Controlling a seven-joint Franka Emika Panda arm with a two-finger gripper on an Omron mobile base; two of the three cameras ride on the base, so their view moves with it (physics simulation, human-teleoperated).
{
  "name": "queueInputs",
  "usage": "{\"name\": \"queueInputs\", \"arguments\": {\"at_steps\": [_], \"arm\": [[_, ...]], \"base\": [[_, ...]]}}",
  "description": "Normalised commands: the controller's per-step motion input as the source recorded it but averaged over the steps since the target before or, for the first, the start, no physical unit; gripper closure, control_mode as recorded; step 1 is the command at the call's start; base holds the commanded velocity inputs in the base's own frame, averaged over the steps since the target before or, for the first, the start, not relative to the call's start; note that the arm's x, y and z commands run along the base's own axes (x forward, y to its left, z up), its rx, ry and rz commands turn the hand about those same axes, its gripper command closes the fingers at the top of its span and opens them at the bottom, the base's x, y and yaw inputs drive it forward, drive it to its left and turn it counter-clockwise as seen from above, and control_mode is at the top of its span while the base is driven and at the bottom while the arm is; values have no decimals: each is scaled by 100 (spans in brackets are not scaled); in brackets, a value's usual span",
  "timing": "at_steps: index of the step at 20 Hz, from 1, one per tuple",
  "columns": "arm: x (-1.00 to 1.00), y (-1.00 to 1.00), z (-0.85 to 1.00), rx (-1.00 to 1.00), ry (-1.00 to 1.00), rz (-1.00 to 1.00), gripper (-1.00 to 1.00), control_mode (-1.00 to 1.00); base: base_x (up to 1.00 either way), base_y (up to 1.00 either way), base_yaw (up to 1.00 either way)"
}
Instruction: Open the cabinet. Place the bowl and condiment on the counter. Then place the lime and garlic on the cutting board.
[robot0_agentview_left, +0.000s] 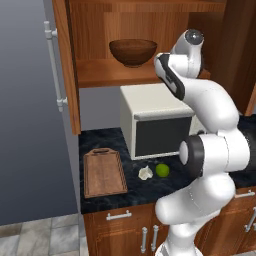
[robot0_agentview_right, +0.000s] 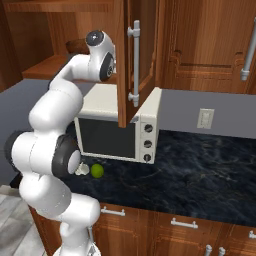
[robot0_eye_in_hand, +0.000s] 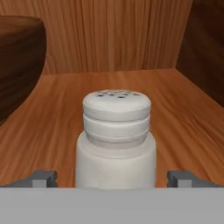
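Gripper (robot0_eye_in_hand: 116, 179) with jaws wide apart, one tip on each side of the condiment (robot0_eye_in_hand: 116, 140), not clamped on it.

One cabinet (robot0_agentview_left: 150, 30) at the top of the left base view, doors open; one cutting board (robot0_agentview_left: 104, 173) at lower left, long axis running away from the camera, handle slot at the far end; one bowl (robot0_agentview_left: 133, 51) on the shelf; one condiment upright at centre of the hand view; one lime (robot0_agentview_left: 162, 170) just beside one garlic (robot0_agentview_left: 145, 173) on the counter (robot0_agentview_left: 107, 140).

shelf (robot0_eye_in_hand: 183, 113): bowl (robot0_eye_in_hand: 17, 65), condiment (robot0_eye_in_hand: 116, 144) | counter (robot0_agentview_left: 100, 137): cutting board (robot0_agentview_left: 104, 173), garlic (robot0_agentview_left: 145, 173), lime (robot0_agentview_left: 162, 170)
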Motion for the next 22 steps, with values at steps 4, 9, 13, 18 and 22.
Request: {"name": "queueInputs", "arguments": {"at_steps": [4,9,13,18,22], "arm": [[31,-7,-30,0,0,0,100,-100],[15,-1,-24,0,0,0,100,-100],[-40,9,-14,0,0,0,100,-100],[-100,20,-28,-1,-8,0,100,-100],[-100,5,-24,0,-18,0,100,-100]], "base": [[0,0,0],[0,0,0],[0,0,0],[0,0,0],[0,0,0]]}}
